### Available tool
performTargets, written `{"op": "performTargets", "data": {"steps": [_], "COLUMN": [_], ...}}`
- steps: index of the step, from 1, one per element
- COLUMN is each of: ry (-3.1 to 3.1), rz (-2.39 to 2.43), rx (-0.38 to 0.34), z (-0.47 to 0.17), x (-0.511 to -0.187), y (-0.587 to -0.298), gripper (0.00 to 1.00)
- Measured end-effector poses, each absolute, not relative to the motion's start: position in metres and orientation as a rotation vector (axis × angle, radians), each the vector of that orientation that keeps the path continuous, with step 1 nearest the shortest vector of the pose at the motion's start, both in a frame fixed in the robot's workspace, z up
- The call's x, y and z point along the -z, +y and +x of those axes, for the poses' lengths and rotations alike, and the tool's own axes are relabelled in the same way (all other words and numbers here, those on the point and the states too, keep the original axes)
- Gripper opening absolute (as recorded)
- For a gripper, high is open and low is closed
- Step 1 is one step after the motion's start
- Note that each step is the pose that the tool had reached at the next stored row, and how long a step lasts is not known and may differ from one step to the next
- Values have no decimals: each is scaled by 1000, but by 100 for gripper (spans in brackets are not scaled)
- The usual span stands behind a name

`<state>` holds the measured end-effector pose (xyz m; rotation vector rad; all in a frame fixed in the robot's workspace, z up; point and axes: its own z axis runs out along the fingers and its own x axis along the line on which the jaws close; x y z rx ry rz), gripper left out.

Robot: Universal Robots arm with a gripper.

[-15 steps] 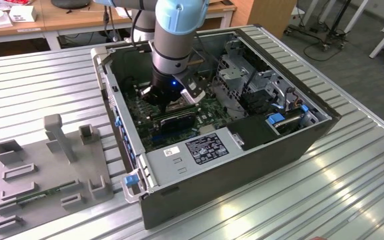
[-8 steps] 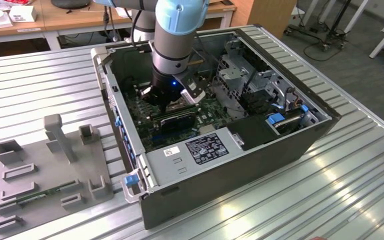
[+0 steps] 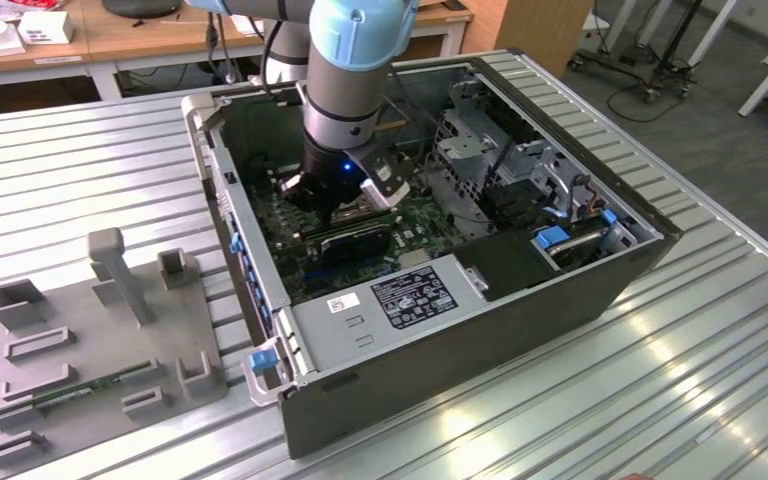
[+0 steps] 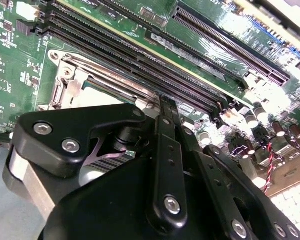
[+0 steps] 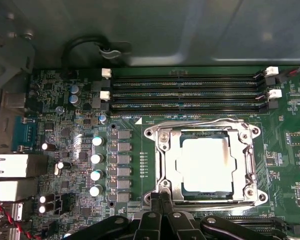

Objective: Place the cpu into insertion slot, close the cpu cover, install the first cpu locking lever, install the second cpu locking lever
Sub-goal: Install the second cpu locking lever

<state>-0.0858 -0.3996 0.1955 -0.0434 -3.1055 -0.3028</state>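
Slatted metal table (image 3: 704, 400) carries the open dark-grey computer case (image 3: 491, 300). My blue-and-grey arm (image 3: 351, 80) reaches down into it, over the green circuit board (image 5: 65, 135).

The square dark insertion slot (image 5: 206, 192) sits just beside the long black memory slots (image 5: 185, 92). The thin silver windowed cpu cover (image 5: 163, 160) lies flat over it. The pale square metal-topped cpu (image 5: 206, 161) is seated inside and shows through the window.

Step in hand, by my reading: the locking levers, since chip and cover look done. My gripper (image 5: 162, 196) is at one corner of the cover, jaws closed tip to tip. I cannot tell whether a thin lever sits between them.

Judgement: latching calls for a steady downward push and a sideways tuck under the hook, without skidding onto the board.

The first wrist view gives the whole socket in plan. The second wrist view gives my gripper (image 4: 166, 102) from behind, low against the frame edge. The exterior view gives neither chip nor cover, since my arm covers them.
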Motion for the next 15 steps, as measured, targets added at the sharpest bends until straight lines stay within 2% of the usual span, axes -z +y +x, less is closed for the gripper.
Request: {"op": "performTargets", "data": {"steps": [15], "ry": [-3106], "rz": [-43], "rx": [303], "z": [-88], "x": [-194], "y": [-399], "gripper": [11]}}
